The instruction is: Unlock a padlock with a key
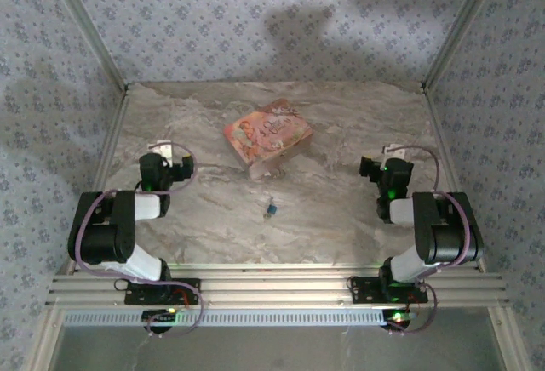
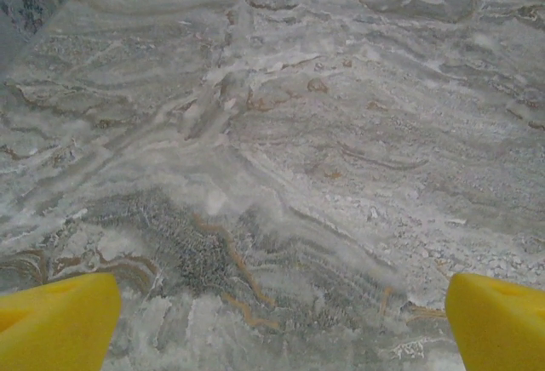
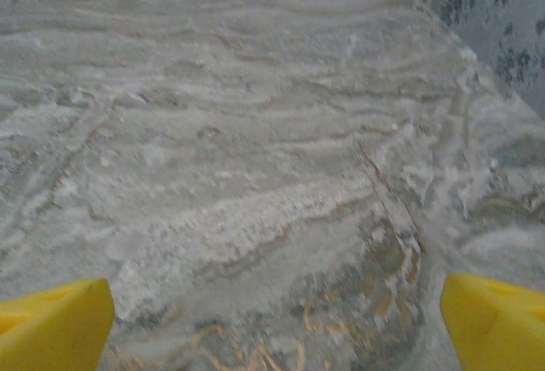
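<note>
My left gripper (image 2: 274,333) and right gripper (image 3: 272,333) both have their yellow fingers (image 2: 55,324) spread wide and hold nothing above the grey marbled tabletop (image 2: 281,133). From overhead I find the tiny silvery-grey padlock with a blue part (image 1: 271,210) lying between the arms, near the pink floral box (image 1: 267,137). The wrist views give me the finger spread instead. I judge the reach is not yet begun. The next move calls for finding the key, which is too small to make out.

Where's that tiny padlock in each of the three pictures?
Top external: padlock on the marbled tabletop, just nearer the arms than the pink box.
Left wrist: padlock not in view; marbled tabletop beyond the left gripper's fingertips.
Right wrist: padlock not in view; tabletop beyond the right gripper's fingertips.
Shared landmark: the marbled tabletop.
</note>
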Motion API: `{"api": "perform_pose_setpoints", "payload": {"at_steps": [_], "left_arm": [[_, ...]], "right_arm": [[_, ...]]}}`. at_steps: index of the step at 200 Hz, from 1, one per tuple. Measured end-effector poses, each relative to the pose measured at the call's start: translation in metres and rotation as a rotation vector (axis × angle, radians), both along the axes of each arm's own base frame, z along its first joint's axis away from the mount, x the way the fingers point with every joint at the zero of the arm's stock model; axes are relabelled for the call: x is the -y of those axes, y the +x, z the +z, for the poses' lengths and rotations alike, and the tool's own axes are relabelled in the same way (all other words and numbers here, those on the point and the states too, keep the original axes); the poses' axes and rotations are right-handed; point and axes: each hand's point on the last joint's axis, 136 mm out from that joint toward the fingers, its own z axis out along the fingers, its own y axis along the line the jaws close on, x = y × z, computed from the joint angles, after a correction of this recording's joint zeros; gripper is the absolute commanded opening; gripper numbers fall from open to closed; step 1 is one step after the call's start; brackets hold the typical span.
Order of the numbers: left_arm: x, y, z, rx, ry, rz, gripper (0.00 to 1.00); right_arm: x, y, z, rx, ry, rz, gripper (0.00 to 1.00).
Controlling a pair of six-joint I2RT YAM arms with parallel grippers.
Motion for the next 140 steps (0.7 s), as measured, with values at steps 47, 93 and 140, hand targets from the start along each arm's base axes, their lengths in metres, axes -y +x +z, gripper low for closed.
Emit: {"api": "perform_pose_setpoints", "payload": {"at_steps": [47, 93, 140], "left_arm": [[0.0001, 0.0006, 0.0014, 0.006, 0.0, 0.0, 0.98], [0.0001, 0.0006, 0.0014, 0.006, 0.0, 0.0, 0.98], [0.0001, 0.0006, 0.0014, 0.006, 0.0, 0.0, 0.98]], "right_arm": [[-0.0005, 0.0008, 0.0014, 0.002, -0.01, -0.001, 1.0], [-0.0005, 0.0008, 0.0014, 0.001, -0.015, 0.0, 1.0], [-0.0005, 0.0008, 0.0014, 0.001, -0.017, 0.001, 1.0]]}}
